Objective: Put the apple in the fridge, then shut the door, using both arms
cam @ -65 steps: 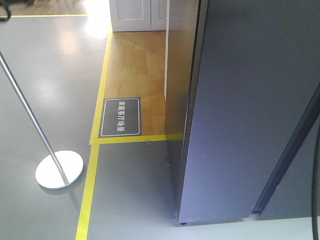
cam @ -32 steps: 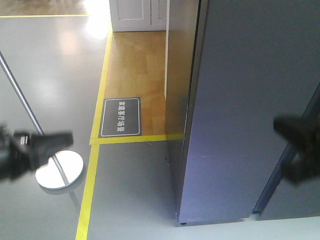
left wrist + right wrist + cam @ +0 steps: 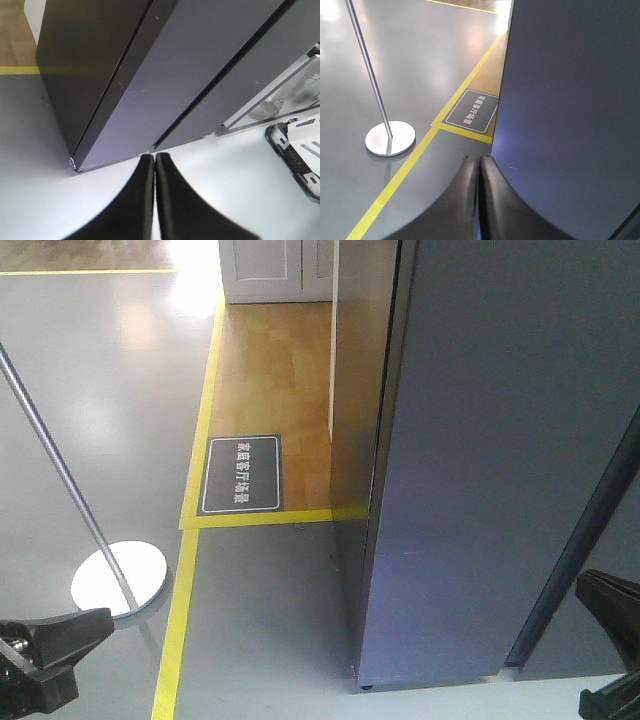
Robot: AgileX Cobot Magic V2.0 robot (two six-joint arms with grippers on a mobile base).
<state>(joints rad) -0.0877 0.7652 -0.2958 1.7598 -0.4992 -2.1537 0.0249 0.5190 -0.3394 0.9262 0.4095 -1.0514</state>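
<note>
Both grippers, left [image 3: 153, 165] and right [image 3: 479, 167], have their fingers pressed together on nothing. No apple shows in any view, and the fridge [image 3: 500, 440] shows only dark grey panels, its door [image 3: 165, 85] apparently shut. Judging by that, the task looks finished, though whether the apple sits inside cannot be told.

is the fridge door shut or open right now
Shut: in the left wrist view the door lies flush with the fridge, only a thin dark seam, no white interior showing.

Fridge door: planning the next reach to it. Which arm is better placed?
Probably right: the right gripper, shut and empty, sits before the door near its seam; the left gripper hangs over the floor beside the yellow line.
</note>
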